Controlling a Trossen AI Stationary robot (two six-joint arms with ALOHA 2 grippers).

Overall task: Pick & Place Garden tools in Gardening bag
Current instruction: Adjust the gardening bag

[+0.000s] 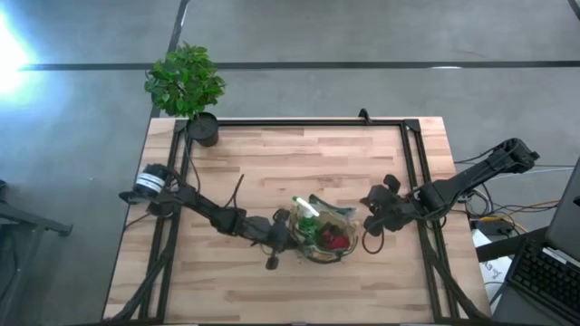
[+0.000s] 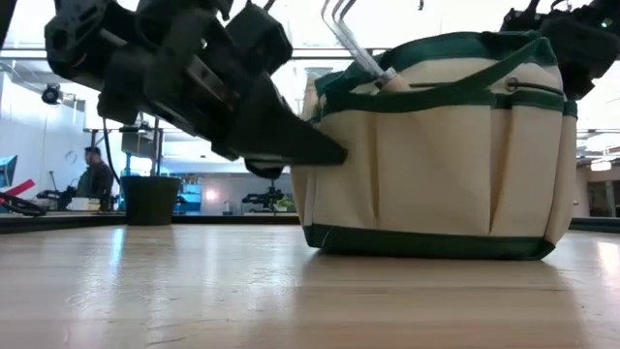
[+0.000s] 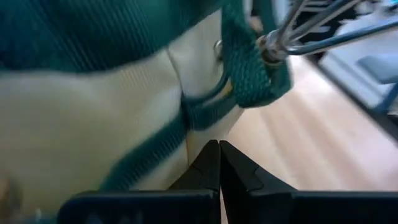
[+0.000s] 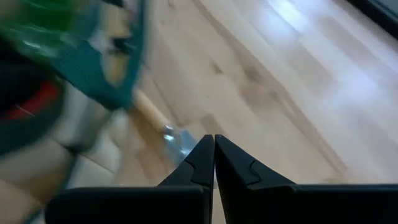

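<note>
The tan gardening bag with green trim (image 1: 326, 259) stands on its flat bottom at the table's middle, near the front; it fills the right of the low view (image 2: 436, 174). A green spray bottle (image 1: 304, 210) and a red glove (image 1: 333, 240) lie inside it. Metal rake tines (image 2: 344, 29) stick up out of its left side. My left gripper (image 3: 219, 144) is shut and empty, low at the bag's left wall (image 3: 93, 118). My right gripper (image 4: 213, 138) is shut and empty, above the bag's right rim. A wooden-handled tool (image 4: 149, 109) shows just past its fingertips. My left gripper's shut fingertips (image 2: 334, 153) point level from the table's left at the bag's left side wall, below the green strap ring (image 3: 249, 68). I cannot tell whether they touch the cloth.
A leafy potted plant (image 1: 186, 81) in a black pot (image 2: 150, 199) stands at the table's far left corner. Bare wood lies in front of the bag (image 2: 291, 291) and behind it. A laptop (image 1: 544, 272) is off the table's right edge. A person (image 2: 95, 179) sits in the room behind.
</note>
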